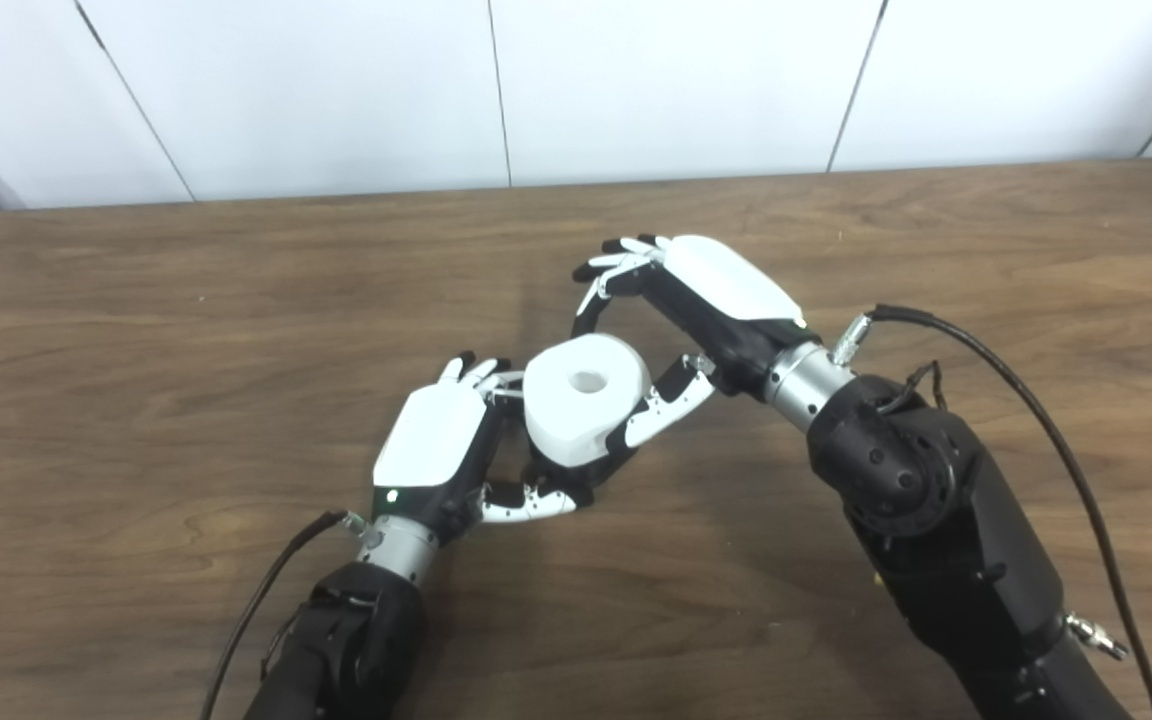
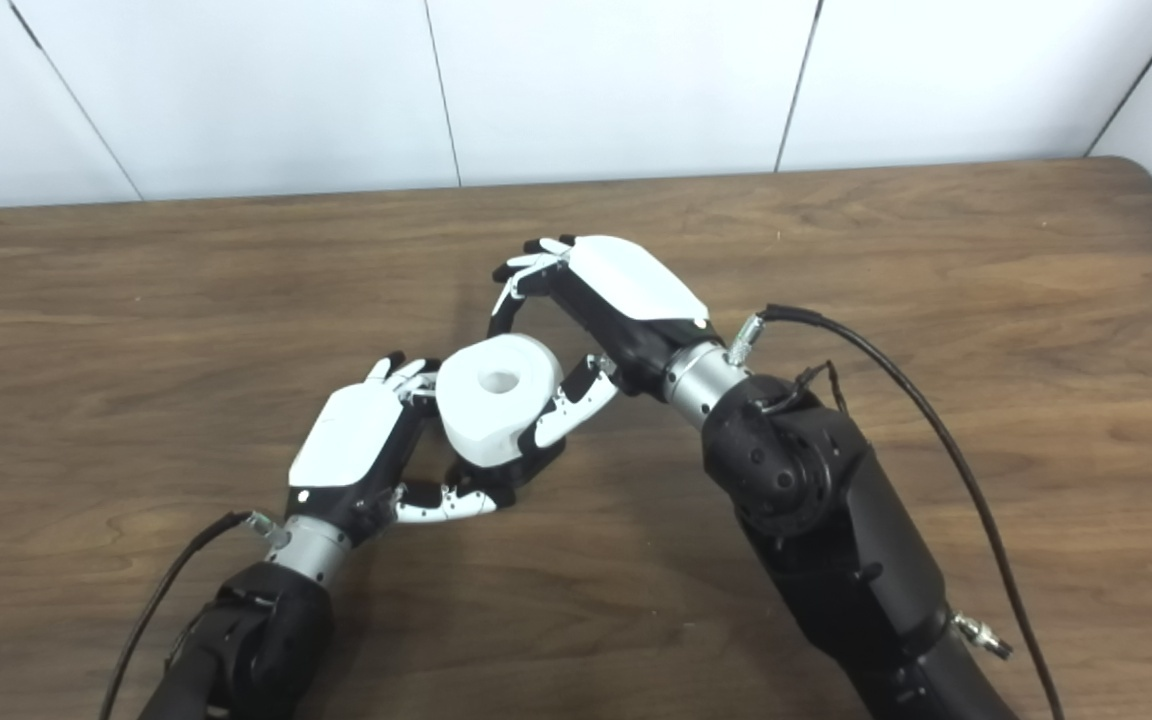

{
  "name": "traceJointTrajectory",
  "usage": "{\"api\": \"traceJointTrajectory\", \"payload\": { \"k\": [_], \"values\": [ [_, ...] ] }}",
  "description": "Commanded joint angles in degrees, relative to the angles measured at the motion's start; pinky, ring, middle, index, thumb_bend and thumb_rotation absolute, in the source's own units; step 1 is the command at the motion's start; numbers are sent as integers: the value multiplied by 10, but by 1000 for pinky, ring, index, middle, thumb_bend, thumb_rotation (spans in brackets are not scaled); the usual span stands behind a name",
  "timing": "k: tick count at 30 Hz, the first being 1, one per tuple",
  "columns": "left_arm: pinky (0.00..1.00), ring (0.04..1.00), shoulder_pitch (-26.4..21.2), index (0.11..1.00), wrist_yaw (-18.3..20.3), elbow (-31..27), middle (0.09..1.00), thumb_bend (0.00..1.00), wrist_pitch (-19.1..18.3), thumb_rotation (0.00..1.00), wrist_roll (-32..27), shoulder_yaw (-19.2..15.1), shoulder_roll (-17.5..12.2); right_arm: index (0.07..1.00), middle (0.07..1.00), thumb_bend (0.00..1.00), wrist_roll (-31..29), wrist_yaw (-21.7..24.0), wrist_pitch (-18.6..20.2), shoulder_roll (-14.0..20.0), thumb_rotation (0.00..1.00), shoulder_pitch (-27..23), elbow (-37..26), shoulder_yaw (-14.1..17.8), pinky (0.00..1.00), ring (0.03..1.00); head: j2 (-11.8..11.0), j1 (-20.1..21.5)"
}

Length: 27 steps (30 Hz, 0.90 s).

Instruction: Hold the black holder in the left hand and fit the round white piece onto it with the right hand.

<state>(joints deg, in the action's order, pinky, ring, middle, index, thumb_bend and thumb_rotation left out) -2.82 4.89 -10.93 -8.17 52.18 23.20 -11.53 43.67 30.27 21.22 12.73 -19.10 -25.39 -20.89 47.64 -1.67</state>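
White wall panels (image 1: 676,80) stand behind the brown wooden table (image 1: 186,330) where both my arms reach in. My left hand (image 1: 436,445) sits near the table's middle, fingers and thumb curled around the black holder (image 1: 561,480), which shows only as a dark sliver below the round white piece (image 1: 586,400). That piece, a thick ring with a hole in its top, sits on the holder, tilted a little toward me. My right hand (image 1: 701,300) is just beside it on the far side, its thumb (image 1: 671,405) lying against the ring's right flank, while its fingers (image 1: 611,275) arch apart above and behind the ring without closing on it. Black cables (image 1: 1036,410) trail from both wrists.
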Motion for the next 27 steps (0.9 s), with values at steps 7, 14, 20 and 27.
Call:
{"api": "traceJointTrajectory", "payload": {
  "k": [7,14,20,27],
  "values": [
    [1000,911,2,486,15,0,819,523,0,55,17,14,2,481,842,526,2,-8,-12,-2,139,-14,-14,1,1000,944,1,-2],
    [1000,911,2,486,16,-2,819,523,0,55,16,15,2,481,842,526,4,-7,-13,0,139,-13,-12,0,1000,943,2,-1],
    [1000,917,5,486,15,-2,821,523,0,54,16,15,3,481,842,526,9,-6,-9,-4,140,-11,-12,-2,1000,946,1,-3],
    [1000,917,5,486,14,-1,821,523,1,54,15,14,2,481,840,526,9,-8,-12,-4,140,-10,-8,-3,1000,949,2,0]
  ]
}}
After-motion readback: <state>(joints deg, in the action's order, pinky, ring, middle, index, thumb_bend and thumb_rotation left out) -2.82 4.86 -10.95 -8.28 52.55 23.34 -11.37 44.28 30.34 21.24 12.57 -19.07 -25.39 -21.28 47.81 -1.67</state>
